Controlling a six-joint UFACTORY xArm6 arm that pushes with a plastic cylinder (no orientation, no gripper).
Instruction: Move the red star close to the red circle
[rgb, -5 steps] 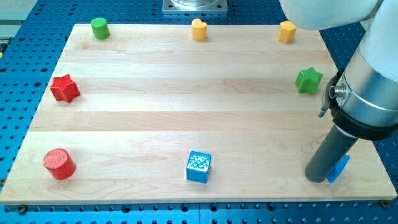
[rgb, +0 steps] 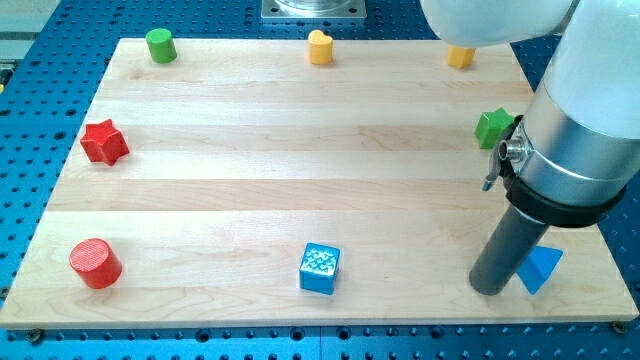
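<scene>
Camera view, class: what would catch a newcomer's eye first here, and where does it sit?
The big pale arm fills the view's right, its dark rod ending at my tip, just left of a blue triangular block. On the view's left edge sit the red star and, below it, the red circle, well apart. A patterned blue cube stands bottom centre.

I see the red star (rgb: 104, 142) flat at the desk's left edge, red circle (rgb: 95, 264) well below it near the bottom-left corner

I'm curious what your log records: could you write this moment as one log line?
my tip: view's bottom right, beside blue triangle | red star: left edge, untouched | red circle: below star, apart | step: not begun
</scene>
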